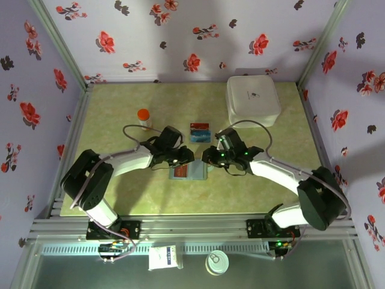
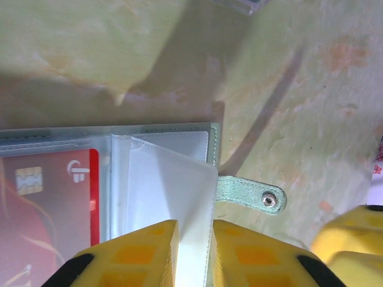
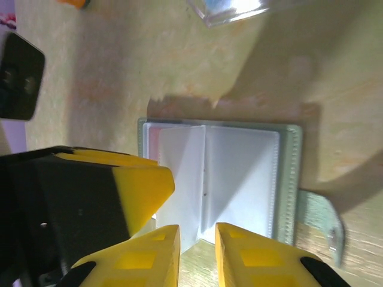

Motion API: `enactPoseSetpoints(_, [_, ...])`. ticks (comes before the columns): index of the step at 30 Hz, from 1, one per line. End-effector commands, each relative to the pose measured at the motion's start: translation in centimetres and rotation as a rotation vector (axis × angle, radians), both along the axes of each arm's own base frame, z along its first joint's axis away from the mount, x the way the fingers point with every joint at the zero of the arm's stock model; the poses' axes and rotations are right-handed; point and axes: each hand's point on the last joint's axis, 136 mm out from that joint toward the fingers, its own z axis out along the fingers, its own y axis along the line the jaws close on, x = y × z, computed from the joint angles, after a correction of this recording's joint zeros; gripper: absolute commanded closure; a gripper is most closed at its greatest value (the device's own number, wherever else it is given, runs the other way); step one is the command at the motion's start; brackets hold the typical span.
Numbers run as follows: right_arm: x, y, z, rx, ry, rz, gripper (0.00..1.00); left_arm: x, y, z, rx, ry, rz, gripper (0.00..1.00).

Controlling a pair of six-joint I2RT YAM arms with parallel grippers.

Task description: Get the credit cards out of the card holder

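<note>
The card holder [image 1: 189, 173] lies open on the table between both grippers, its green edge [image 2: 212, 140] and snap strap [image 2: 257, 197] showing. A red credit card [image 2: 54, 197] sits in a clear sleeve on its left side. My left gripper [image 2: 193, 230] is slightly open at an upright clear sleeve leaf [image 2: 173, 191]. In the right wrist view the holder [image 3: 287, 179] lies just past my right gripper [image 3: 197, 230]. Its fingers stand slightly apart with bare table between them, the sleeve's lower corner at their tips. Teal and red cards [image 1: 200, 132] lie on the table beyond the holder.
A large white box [image 1: 253, 99] stands at the back right and an orange-capped bottle [image 1: 144, 116] at the back left. A clear plastic piece [image 3: 230, 9] lies just beyond the holder. The left gripper's finger [image 3: 119, 191] crowds the right gripper's left side.
</note>
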Motion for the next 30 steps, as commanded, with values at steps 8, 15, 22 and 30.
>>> enactPoseSetpoints(8, [-1.0,-4.0,-0.4,-0.087,-0.011,-0.043,0.76,0.2,-3.5,-1.0,0.006,0.031,-0.056,0.83])
enactPoseSetpoints(15, [-1.4,-4.9,-0.2,-0.1,-0.011,-0.053,0.75,0.7,-4.9,-1.7,0.003,0.041,-0.077,0.78])
enactPoseSetpoints(22, [-1.4,-4.9,-0.2,-0.097,-0.003,-0.055,0.74,1.0,-5.3,-1.3,-0.002,0.029,-0.094,0.76])
enactPoseSetpoints(30, [-1.2,-3.6,-0.8,-0.05,0.042,-0.046,0.74,1.5,-4.2,-0.6,0.006,0.011,-0.092,0.76])
